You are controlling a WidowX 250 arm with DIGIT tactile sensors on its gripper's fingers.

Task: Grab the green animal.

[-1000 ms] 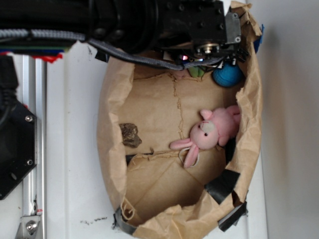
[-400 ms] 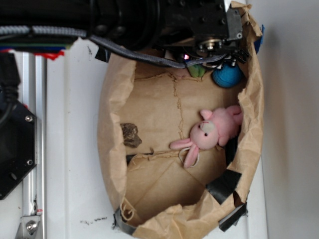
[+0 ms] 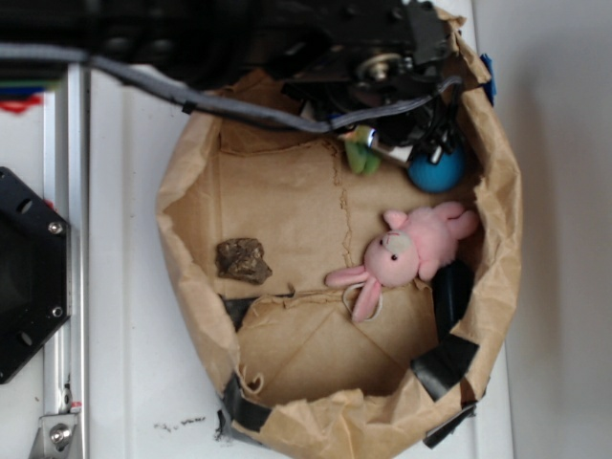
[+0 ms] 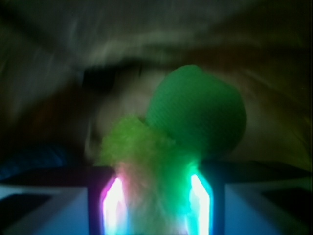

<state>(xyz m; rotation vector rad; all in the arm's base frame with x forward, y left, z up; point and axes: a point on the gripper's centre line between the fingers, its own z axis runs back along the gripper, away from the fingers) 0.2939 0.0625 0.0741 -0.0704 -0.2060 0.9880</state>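
The hand (image 4: 156, 196) is pinching the green animal (image 4: 195, 115) between its two lit fingers (image 4: 113, 200), fuzzy lime fur bunched in the gap and a rounded darker green foot sticking out beyond. Seen from outside, the toy (image 3: 362, 156) sits at the top edge of the brown paper bag (image 3: 191, 287), just left of the blue ball (image 3: 438, 170). A pink bunny (image 3: 411, 253) lies below.
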